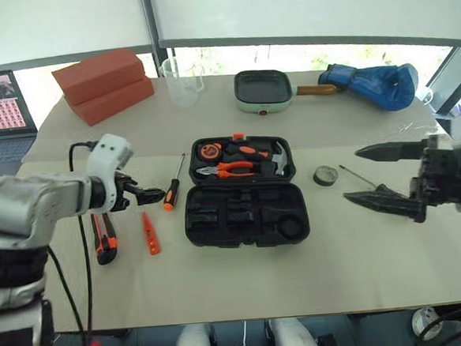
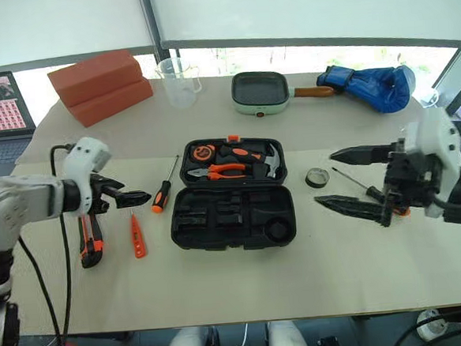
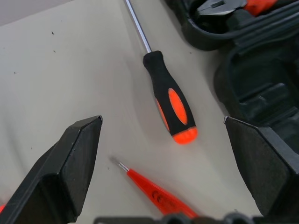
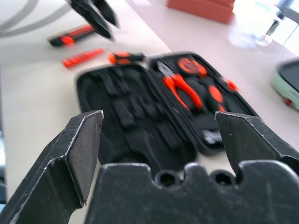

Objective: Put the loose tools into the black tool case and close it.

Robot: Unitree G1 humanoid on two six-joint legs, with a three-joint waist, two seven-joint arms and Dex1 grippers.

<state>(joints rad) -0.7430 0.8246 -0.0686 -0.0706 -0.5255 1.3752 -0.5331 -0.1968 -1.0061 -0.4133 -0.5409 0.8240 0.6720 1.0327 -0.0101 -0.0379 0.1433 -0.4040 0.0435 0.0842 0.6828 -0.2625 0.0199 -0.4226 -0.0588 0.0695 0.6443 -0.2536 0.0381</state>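
We see the black tool case [image 1: 244, 196] lying open between our left gripper [image 1: 149, 194] and right gripper [image 1: 377, 174], both spread wide and empty.

The table [image 1: 223, 288] carries an open case [image 1: 243, 191], screwdriver [image 1: 172, 189], tester [image 1: 150, 233], knife [image 1: 103, 238], tape [image 1: 325, 175], pan [image 1: 263, 91], bricks [image 1: 103, 85], beaker [image 1: 181, 81].
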